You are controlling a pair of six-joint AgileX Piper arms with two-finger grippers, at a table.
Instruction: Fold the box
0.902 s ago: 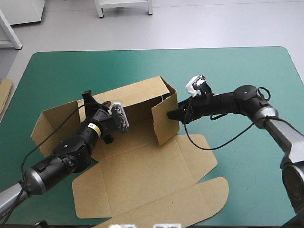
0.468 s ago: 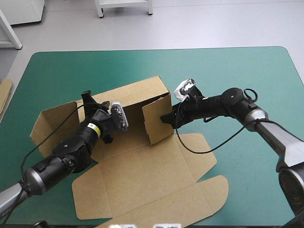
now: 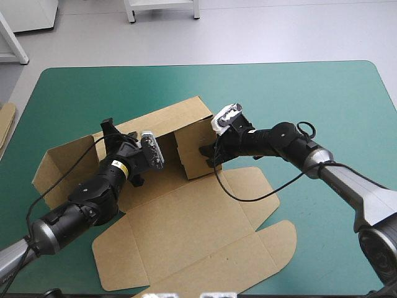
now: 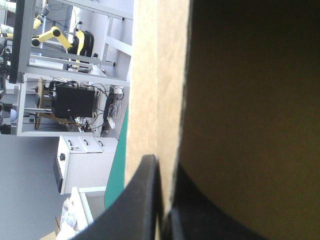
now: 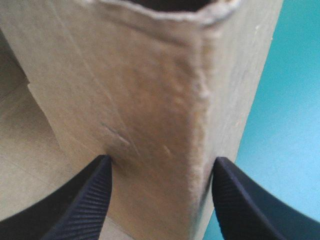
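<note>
Now: left gripper [image 4: 162, 164] clamped on the far wall [image 3: 162, 121] of the brown box [image 3: 186, 217], which sits left of centre on the table [image 3: 322, 93]. The end flap [image 3: 192, 152] has swung further left, inward. The right gripper [image 5: 160, 167], fingers apart, straddles its corner; the wall looks nearly squared

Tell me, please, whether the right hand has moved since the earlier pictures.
Yes. The right hand has shifted toward the left, away from the right edge of the table, and the upright end flap of the box has moved with it.
</note>
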